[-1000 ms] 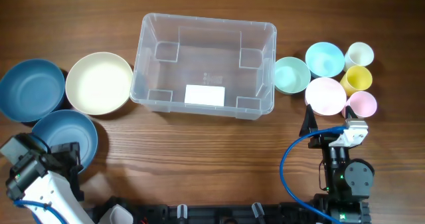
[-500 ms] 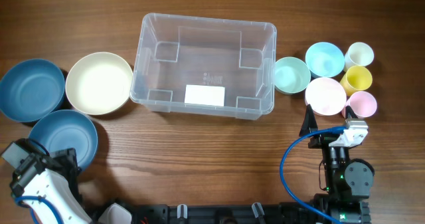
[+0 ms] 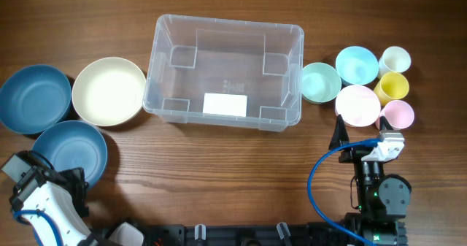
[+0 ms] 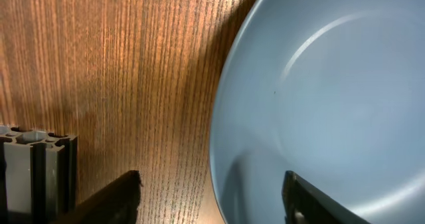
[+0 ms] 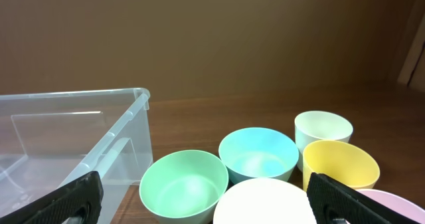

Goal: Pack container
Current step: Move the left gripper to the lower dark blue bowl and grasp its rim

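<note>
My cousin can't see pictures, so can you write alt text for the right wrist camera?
An empty clear bin sits at left on a wooden table, with a green bowl, blue bowl, pale bowl, cream cup and yellow cup bunched to its right. The open right pincer frames the bottom corners.

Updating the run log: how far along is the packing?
Done: nothing; the container holds only its white label. In hand: left hand open astride the rim of the near blue bowl, not gripping. Left: all bowls and cups sit outside; right hand is open, empty.
</note>
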Motion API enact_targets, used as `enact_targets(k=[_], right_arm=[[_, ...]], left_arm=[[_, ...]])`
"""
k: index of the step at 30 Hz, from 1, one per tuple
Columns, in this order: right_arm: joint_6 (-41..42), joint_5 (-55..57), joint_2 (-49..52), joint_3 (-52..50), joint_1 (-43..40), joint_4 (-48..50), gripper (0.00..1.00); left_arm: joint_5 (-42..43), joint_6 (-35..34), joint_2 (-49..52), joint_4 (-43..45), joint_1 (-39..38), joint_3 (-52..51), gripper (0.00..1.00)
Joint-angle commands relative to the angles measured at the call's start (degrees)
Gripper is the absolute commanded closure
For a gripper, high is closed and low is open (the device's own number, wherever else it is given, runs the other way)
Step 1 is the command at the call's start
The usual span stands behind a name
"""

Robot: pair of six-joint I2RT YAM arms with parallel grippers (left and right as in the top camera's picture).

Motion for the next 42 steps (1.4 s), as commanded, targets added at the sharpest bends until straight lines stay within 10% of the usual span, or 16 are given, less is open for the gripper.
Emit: enact_targets(k=[1, 16, 28, 42], right_arm=[[-0.20, -0.90, -0.20, -0.24, -0.24, 0.31, 0.00], [-0.22, -0.90, -0.04, -0.24, -0.24, 0.31, 0.00], [-0.22, -0.90, -0.04, -0.24, -0.24, 0.31, 0.00], [-0.20, -0.90, -0.04, -0.24, -0.24, 0.31, 0.00]], left_arm=[[-1.03, 0.48, 0.39, 0.11, 0.44, -0.59, 0.42], [-3.39, 0.22, 3.54, 1.73, 0.44, -0.63, 0.54], [-2.51, 0.24, 5.84, 2.19, 0.44, -0.55, 0.94], [-2.51, 0.22, 3.43, -10.43, 0.44, 8.31, 0.96]])
